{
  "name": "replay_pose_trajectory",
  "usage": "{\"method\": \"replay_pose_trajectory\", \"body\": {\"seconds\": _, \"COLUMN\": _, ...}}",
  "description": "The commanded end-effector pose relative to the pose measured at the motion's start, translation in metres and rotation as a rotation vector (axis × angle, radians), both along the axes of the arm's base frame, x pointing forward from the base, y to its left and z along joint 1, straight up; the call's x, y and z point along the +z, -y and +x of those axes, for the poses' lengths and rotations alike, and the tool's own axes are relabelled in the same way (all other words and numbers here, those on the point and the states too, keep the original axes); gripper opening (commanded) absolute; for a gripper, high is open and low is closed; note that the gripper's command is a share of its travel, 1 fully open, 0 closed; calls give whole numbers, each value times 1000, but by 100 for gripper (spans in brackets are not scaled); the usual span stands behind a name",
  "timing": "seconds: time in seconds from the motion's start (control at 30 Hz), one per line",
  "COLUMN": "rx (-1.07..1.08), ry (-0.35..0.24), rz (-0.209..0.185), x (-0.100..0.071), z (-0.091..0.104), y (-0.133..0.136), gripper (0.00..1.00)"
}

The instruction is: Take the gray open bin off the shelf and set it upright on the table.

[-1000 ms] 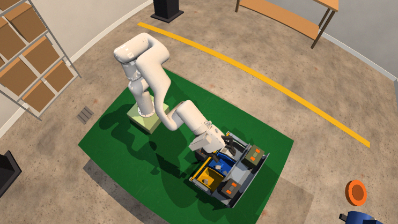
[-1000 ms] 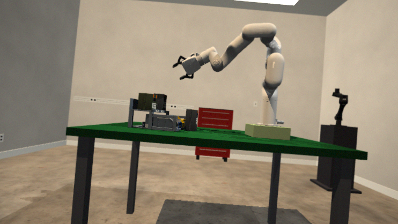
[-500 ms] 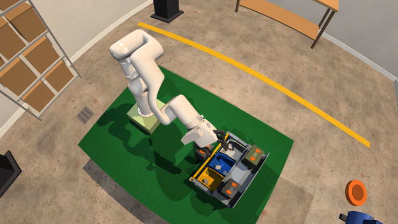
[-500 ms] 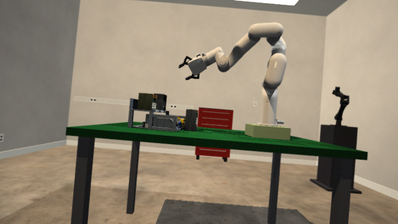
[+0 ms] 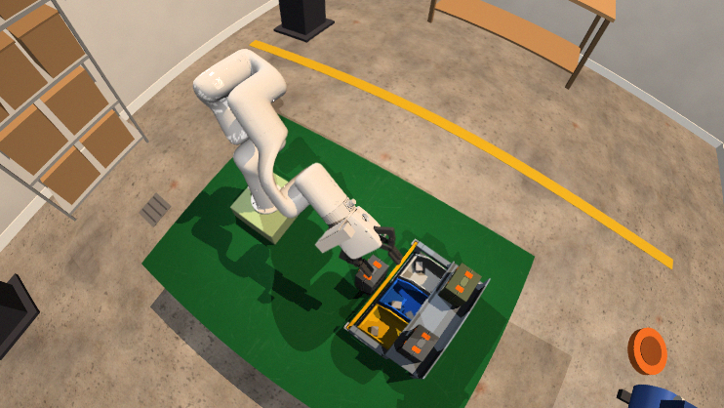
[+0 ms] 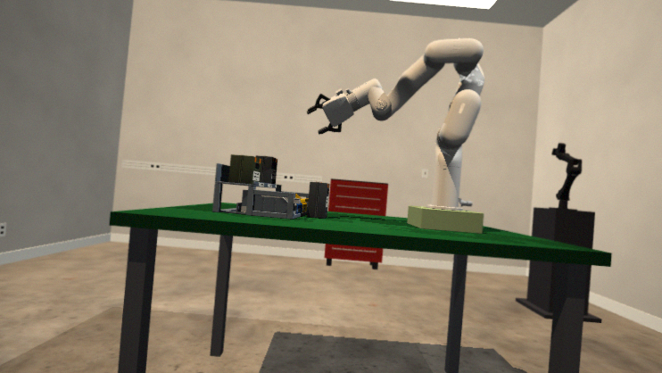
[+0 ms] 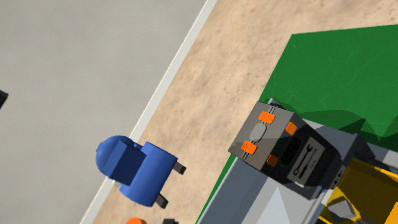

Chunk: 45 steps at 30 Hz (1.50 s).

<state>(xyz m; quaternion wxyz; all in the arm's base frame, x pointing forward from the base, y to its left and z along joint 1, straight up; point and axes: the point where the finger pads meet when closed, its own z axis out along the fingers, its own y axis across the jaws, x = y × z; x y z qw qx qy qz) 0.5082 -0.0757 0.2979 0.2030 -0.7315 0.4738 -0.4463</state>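
Note:
The gray open bin (image 5: 424,273) (image 6: 268,203) sits upright on the lower level of the small gray shelf (image 5: 441,314) (image 6: 217,185), at one end of a row, with a small part inside. A blue bin (image 5: 405,299) and a yellow bin (image 5: 381,326) (image 7: 361,192) stand beside it, each with a part. My gripper (image 5: 381,256) (image 6: 315,121) is open and empty. It hangs high above the shelf's front edge, well clear of the bins. Its fingers do not show in the wrist view.
Two closed dark boxes with orange latches (image 5: 463,283) (image 5: 419,345) (image 7: 265,137) stand on the shelf's upper level. A third such box (image 5: 372,273) (image 6: 318,199) stands on the green table (image 5: 227,283) (image 6: 324,227) just in front of the shelf. The arm's base block (image 5: 263,218) is at the far side.

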Motion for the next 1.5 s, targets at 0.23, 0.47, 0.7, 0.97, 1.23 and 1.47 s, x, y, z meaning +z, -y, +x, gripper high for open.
{"method": "replay_pose_trajectory", "body": {"seconds": 0.23, "rx": 17, "ry": 5, "rz": 9, "x": 2, "z": -30, "y": -2, "gripper": 100}}
{"method": "replay_pose_trajectory", "body": {"seconds": 0.47, "rx": 17, "ry": 5, "rz": 9, "x": 2, "z": -34, "y": -2, "gripper": 100}}
{"method": "replay_pose_trajectory", "body": {"seconds": 0.7, "rx": 17, "ry": 5, "rz": 9, "x": 2, "z": -34, "y": -2, "gripper": 100}}
{"method": "replay_pose_trajectory", "body": {"seconds": 0.97, "rx": 17, "ry": 5, "rz": 9, "x": 2, "z": -34, "y": -2, "gripper": 100}}
{"method": "replay_pose_trajectory", "body": {"seconds": 1.23, "rx": 17, "ry": 5, "rz": 9, "x": 2, "z": -34, "y": -2, "gripper": 100}}
{"method": "replay_pose_trajectory", "body": {"seconds": 1.47, "rx": 17, "ry": 5, "rz": 9, "x": 2, "z": -34, "y": -2, "gripper": 100}}
